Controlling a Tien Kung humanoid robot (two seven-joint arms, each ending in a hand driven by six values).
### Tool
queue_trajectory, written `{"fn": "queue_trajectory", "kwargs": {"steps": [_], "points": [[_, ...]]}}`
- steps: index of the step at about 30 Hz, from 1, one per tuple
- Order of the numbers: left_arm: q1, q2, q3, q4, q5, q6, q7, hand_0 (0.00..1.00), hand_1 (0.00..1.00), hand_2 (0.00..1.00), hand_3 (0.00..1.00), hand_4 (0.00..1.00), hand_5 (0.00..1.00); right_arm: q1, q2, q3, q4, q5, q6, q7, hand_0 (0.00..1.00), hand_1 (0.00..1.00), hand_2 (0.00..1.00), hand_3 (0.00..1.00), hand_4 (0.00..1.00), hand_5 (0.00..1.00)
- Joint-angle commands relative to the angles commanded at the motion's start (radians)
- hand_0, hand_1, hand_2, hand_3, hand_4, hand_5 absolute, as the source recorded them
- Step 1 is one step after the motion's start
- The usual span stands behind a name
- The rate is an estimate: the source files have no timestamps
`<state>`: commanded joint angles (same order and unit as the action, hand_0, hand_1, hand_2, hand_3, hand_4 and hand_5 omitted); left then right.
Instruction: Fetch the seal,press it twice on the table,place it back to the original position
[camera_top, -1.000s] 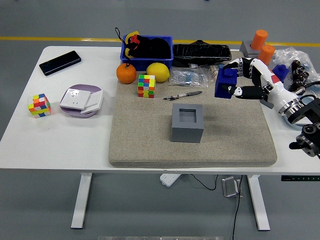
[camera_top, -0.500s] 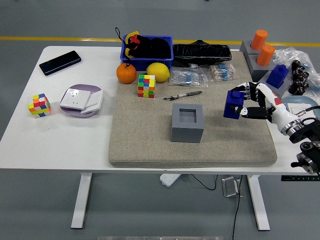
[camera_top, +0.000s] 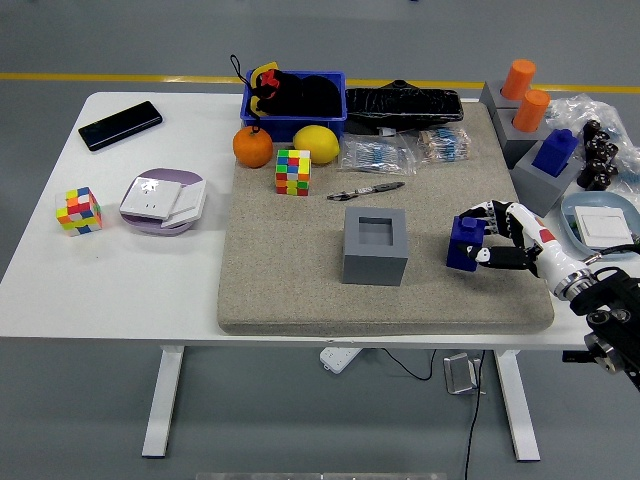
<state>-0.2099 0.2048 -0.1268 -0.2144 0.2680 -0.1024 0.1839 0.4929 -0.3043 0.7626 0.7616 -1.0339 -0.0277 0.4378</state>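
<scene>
My right hand comes in from the lower right and is shut on a blue seal. The seal's base rests on or just above the beige mat, to the right of the grey holder block with its square socket. The fingers wrap the seal's right side and top. My left arm is out of view.
A second blue seal and two orange seals stand on grey blocks at the back right. A pen, colour cube, orange, lemon and blue bin lie behind. A phone is far left.
My right hand has carried the blue seal from the back right of the mat forward and down, to a spot right of the grey holder block.
</scene>
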Motion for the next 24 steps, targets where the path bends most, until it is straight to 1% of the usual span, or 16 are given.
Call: {"fn": "queue_trajectory", "kwargs": {"steps": [6, 9, 10, 14, 17, 19, 21, 24], "points": [[0.001, 0.000, -0.003, 0.000, 0.001, -0.001, 0.000, 0.721, 0.693, 0.680, 0.751, 0.684, 0.258, 0.000, 0.001, -0.004, -0.003, 0.004, -0.001, 0.001, 0.567, 0.402, 0.411, 0.427, 0.676, 0.002], [0.000, 0.000, -0.006, 0.000, 0.002, -0.002, -0.001, 0.722, 0.693, 0.680, 0.750, 0.684, 0.259, 0.001, -0.001, 0.005, 0.006, 0.005, -0.005, 0.007, 0.563, 0.401, 0.410, 0.427, 0.677, 0.002], [-0.001, 0.000, -0.006, -0.001, 0.002, -0.002, -0.001, 0.722, 0.693, 0.680, 0.750, 0.684, 0.259, 0.002, -0.003, 0.014, 0.018, 0.003, -0.003, 0.006, 0.563, 0.401, 0.410, 0.427, 0.677, 0.002], [-0.002, 0.001, -0.004, 0.000, 0.000, -0.002, -0.001, 0.722, 0.693, 0.681, 0.751, 0.685, 0.259, 0.006, -0.019, 0.058, 0.092, -0.014, 0.001, -0.002, 0.560, 0.398, 0.409, 0.423, 0.676, 0.002], [-0.003, 0.001, -0.005, 0.000, 0.001, -0.003, -0.001, 0.722, 0.693, 0.681, 0.751, 0.685, 0.259, 0.009, -0.036, 0.091, 0.170, -0.026, 0.001, -0.007, 0.560, 0.398, 0.409, 0.423, 0.676, 0.002], [-0.003, 0.001, -0.007, 0.000, 0.001, -0.003, -0.001, 0.723, 0.694, 0.680, 0.751, 0.686, 0.260, 0.010, -0.042, 0.100, 0.207, -0.029, 0.001, -0.009, 0.555, 0.396, 0.407, 0.421, 0.676, 0.002], [-0.003, 0.002, -0.005, 0.000, 0.000, -0.003, 0.000, 0.723, 0.694, 0.680, 0.751, 0.686, 0.260, 0.014, -0.051, 0.109, 0.266, -0.029, -0.001, -0.013, 0.555, 0.396, 0.407, 0.421, 0.676, 0.002], [-0.003, 0.002, -0.004, 0.000, -0.001, -0.003, 0.000, 0.723, 0.694, 0.680, 0.751, 0.686, 0.260, 0.017, -0.053, 0.112, 0.330, -0.029, -0.001, -0.018, 0.555, 0.396, 0.407, 0.421, 0.676, 0.002]]}}
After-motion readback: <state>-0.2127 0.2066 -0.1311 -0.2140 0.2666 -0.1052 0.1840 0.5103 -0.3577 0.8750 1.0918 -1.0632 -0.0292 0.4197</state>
